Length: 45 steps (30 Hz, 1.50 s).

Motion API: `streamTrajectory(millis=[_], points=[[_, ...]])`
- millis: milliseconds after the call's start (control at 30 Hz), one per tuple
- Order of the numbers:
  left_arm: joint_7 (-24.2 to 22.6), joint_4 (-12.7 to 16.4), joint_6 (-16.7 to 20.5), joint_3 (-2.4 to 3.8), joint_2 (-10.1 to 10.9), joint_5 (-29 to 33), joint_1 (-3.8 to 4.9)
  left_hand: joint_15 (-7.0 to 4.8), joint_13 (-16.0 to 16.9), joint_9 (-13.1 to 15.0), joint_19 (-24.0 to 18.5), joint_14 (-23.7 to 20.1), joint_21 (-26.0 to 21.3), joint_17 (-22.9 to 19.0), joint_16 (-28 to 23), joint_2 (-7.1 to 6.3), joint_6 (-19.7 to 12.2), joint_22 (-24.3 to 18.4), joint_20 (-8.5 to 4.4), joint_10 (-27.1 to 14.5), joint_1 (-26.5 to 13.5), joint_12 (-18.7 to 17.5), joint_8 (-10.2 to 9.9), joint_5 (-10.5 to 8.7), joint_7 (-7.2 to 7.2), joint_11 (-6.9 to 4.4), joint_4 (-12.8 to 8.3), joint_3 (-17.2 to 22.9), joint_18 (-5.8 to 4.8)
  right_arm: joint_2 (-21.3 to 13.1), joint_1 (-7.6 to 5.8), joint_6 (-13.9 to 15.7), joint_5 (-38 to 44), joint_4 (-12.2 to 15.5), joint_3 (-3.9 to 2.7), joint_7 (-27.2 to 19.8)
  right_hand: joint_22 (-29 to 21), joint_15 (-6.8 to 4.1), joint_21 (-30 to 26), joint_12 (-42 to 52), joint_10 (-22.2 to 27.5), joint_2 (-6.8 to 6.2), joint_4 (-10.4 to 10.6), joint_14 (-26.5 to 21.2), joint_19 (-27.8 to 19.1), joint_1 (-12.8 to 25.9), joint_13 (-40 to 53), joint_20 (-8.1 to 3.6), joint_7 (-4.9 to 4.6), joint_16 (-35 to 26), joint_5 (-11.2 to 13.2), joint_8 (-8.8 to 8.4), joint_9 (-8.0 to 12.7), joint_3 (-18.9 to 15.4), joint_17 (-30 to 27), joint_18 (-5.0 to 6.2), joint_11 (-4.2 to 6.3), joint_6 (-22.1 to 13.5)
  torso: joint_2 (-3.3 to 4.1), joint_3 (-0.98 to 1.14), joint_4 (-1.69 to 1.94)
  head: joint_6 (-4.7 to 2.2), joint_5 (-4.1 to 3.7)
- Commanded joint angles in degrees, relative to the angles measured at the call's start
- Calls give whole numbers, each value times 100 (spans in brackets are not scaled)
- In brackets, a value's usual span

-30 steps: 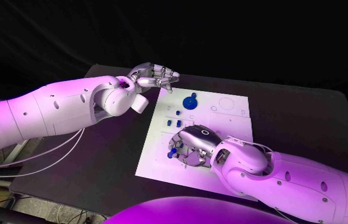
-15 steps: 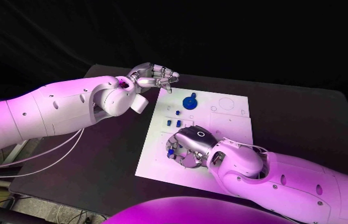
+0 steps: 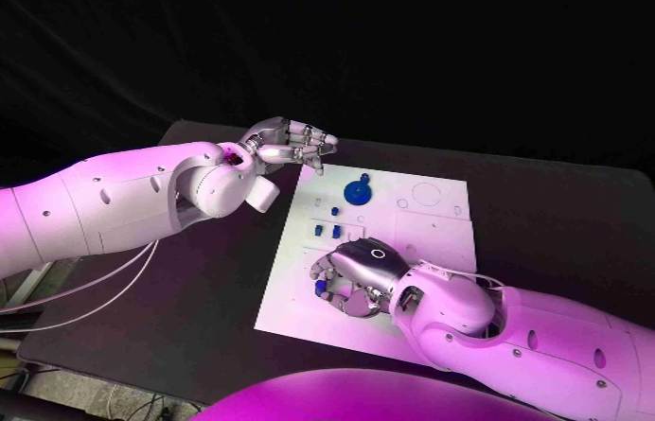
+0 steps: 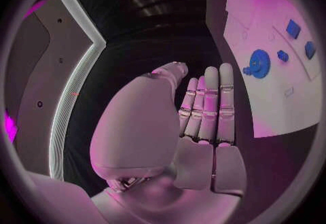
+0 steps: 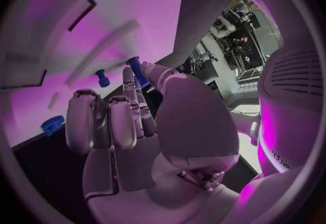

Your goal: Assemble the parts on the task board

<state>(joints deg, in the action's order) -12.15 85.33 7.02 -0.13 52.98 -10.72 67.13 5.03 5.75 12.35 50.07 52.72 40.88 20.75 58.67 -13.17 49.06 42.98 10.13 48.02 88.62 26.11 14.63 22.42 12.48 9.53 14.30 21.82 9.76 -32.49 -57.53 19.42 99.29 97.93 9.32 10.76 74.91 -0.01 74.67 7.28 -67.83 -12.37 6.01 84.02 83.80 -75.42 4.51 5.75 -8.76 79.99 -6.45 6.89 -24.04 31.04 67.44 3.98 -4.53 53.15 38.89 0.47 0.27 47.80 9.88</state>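
Observation:
The white task board (image 3: 434, 236) lies in the middle of the black table. A blue gear (image 3: 358, 192) (image 4: 259, 62) stands near its far edge, with small blue pieces (image 3: 327, 232) (image 4: 293, 28) just nearer. My right hand (image 3: 358, 274) (image 5: 129, 126) hovers low over the board's near left part. Its thumb and one finger pinch a small blue peg (image 5: 138, 69) (image 3: 322, 288). A second blue peg (image 5: 102, 78) stands on the board just beyond the fingertips. My left hand (image 3: 290, 144) (image 4: 204, 120) hangs off the board's far left corner, fingers curled together, holding nothing.
A blue round part (image 5: 52, 124) sits at the board's edge near my right hand. The board's right half (image 3: 444, 215) carries only outlined recesses. Black table (image 3: 204, 289) surrounds the board on all sides.
My right hand has shifted slightly left over the board's near left part, the blue peg staying under its fingertips. The left hand has not moved.

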Motion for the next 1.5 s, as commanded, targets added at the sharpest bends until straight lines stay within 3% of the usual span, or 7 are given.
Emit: streamTrajectory(millis=[33, 367, 500, 767, 867, 1033, 1500], points=[[-35, 10, -98, 4, -4, -4, 4, 7, -5, -7, -15, -20, -26, -6, -35, 42, -51, 1, 8, -29, 6, 37, -13, 7, 54, -10, -44, -4, 66, -32, 7, 211, 63, 26, 2, 69, 981, 14, -108, -43, 61, -75, 7, 133, 19, -11, 3, 21, 2, -15, -18, -116, 48, -34, -74, -69, -16, -210, -3, 4, -3, -12, -12], [-35, 2, -103, 4, 11, 3, 3, 11, -8, -13, -19, -21, -35, -14, -38, 51, -58, -2, 12, -33, -17, 48, -12, 6, 57, -8, -35, -9, 65, -434, -3, 1244, -297, 388, -17, -194, 909, -13, -343, 94, 98, -189, 71, 81, -57, 52, 88, 0, 18, -130, 2, -286, 102, -326, -261, -30, 12, -583, -12, 2, -13, -32, -51], [-34, -2, -114, 4, 13, 7, 1, 12, -9, -14, -19, -21, -37, -15, -38, 52, -59, -3, 13, -33, -21, 50, -12, 5, 57, -8, -33, -10, 65, -813, -98, 1493, -977, 653, -61, -512, 936, -15, -272, 344, -49, -115, 107, 113, -13, -1, 223, -13, -2, -93, -14, -104, 21, -433, -186, -47, 8, -269, -18, 0, -10, -74, -165], [-66, -5, -119, 1, 25, 24, -3, 14, -9, -15, -21, -22, -42, -17, -38, 52, -54, -5, 15, -32, -33, 55, -7, 2, 54, -8, -27, -15, 64, -1821, -554, 407, -3123, 835, -93, -544, 1129, -181, 251, 1751, -730, 93, 352, 202, 192, 163, 1268, -141, 161, 91, -64, 357, -166, -772, 102, -144, 224, 404, -71, -27, -56, -159, -529], [-110, -3, -121, -1, 25, 42, -8, 13, -9, -12, -24, -21, -64, -20, -32, 50, -25, -18, 21, -22, -74, 76, 17, -17, 35, -19, -6, -38, 65, -2237, -647, 109, -3466, 877, -90, -357, 1235, -225, 512, 3329, 90, 182, 593, 223, 288, 117, 2808, -173, 178, 121, -127, 674, -424, -1125, 93, -199, 271, 220, -97, -32, -84, -178, -698], [-229, 0, -239, -10, 15, 58, -20, 8, -10, -13, -27, -31, -143, -22, -18, 5, -1, -71, 34, -29, -184, 107, 50, -31, -4, -39, 58, -129, 68, -2771, -685, 4, -3422, 1039, -66, -4, 1267, -233, 615, 5355, -460, 131, 811, 237, 323, 120, 5027, -194, 239, 176, -165, 1001, -710, -1422, 156, -215, 280, 200, -128, -26, -97, -183, -982], [-333, -17, -280, -32, -28, 66, -37, -8, -4, -28, 35, -45, -309, -16, 24, -15, -38, -200, 37, -51, -311, 171, 72, -38, -65, -78, 169, -305, 73, -3485, -491, 205, -2203, 1547, 55, 1118, 1326, -241, 840, 6066, -634, 130, 1073, 297, 399, 473, 5932, -209, 262, 358, -391, 1248, -1096, -2132, 481, -260, 291, -27, -195, -55, -172, -57, -1190]])
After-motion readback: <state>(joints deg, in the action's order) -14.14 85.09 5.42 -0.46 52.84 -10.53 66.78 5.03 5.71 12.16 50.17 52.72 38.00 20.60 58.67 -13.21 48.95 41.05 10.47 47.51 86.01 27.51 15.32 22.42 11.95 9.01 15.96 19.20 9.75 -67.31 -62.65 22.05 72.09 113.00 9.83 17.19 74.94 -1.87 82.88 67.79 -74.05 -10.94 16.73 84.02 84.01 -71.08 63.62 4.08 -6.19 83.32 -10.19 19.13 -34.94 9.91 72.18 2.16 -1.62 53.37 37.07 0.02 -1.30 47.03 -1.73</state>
